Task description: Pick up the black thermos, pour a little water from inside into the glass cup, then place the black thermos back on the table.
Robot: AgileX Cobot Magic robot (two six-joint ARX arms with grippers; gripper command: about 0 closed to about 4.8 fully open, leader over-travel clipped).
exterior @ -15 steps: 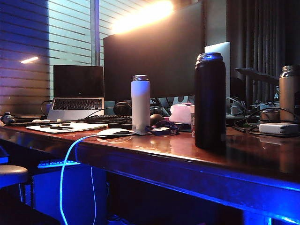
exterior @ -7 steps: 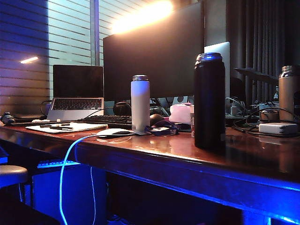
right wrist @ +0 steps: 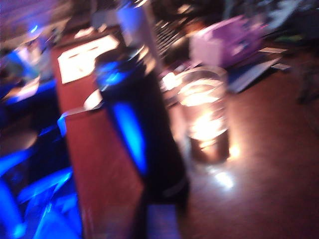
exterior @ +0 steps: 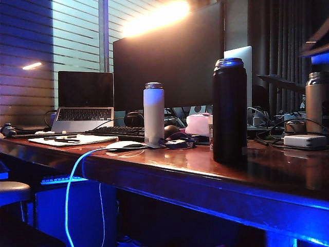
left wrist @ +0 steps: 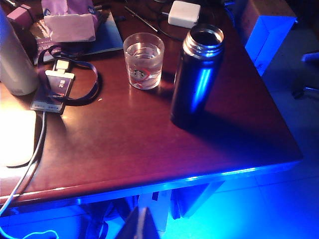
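Change: dark arm part now entering the upper right corner of the exterior view, not there a second ago; bottles and desk items unmoved.
Thermos: black thermos (exterior: 230, 110) upright on the table (exterior: 169, 162), lid off, metal rim showing (left wrist: 195, 74).
Cup: glass cup (left wrist: 143, 60) just beside the thermos, apart from it, water inside (also seen blurred from the right wrist (right wrist: 203, 112)).
Left gripper: (left wrist: 138, 225) off the table's front edge, holding nothing; opening hard to tell, only a dark tip visible.
Right gripper: just entering the exterior view at the upper right; blurred picture, finger state impossible to tell.
Nearby: white bottle (exterior: 153, 113) further left.
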